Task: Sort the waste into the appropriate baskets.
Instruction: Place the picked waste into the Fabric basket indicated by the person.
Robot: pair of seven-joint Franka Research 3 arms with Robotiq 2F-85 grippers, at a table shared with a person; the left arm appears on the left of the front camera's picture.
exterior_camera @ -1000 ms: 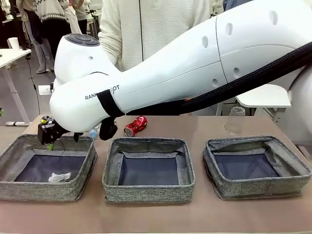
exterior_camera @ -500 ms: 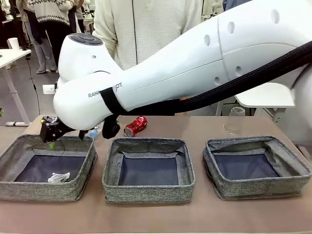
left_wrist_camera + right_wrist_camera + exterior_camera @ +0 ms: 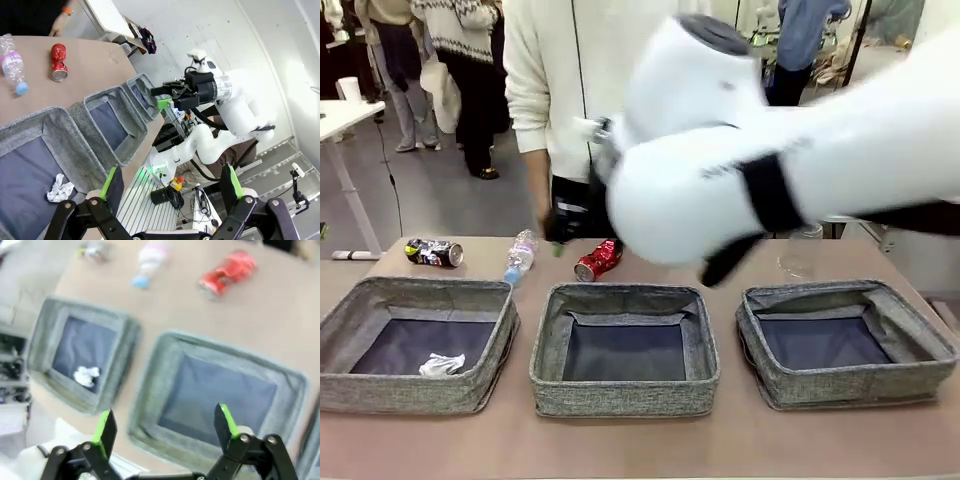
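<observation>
Three grey fabric baskets stand in a row: left (image 3: 480, 392), middle (image 3: 620, 397), right (image 3: 840, 390). A white crumpled paper ball (image 3: 441, 365) lies in the left one. Behind them on the table lie the dark printed can (image 3: 433, 252), the blue-capped bottle (image 3: 520, 256) and the crushed red can (image 3: 598, 259); a clear cup (image 3: 803, 248) stands at the far right. My right gripper (image 3: 165, 427) is open and empty, high over the middle basket (image 3: 150, 385), blurred in the front view (image 3: 560, 235). My left gripper (image 3: 170, 185) is open and empty, high off to the side of the left basket (image 3: 20, 135).
A person in a white sweater (image 3: 550, 90) stands at the far side of the table, behind the cans. The right arm's white body (image 3: 770, 180) crosses above the middle and right baskets. Bare tabletop (image 3: 640, 445) runs along the front of the baskets.
The right arm has swung fast from the far edge of the left basket up and to the right, uncovering the dark can and bottle. The waste has not moved.
</observation>
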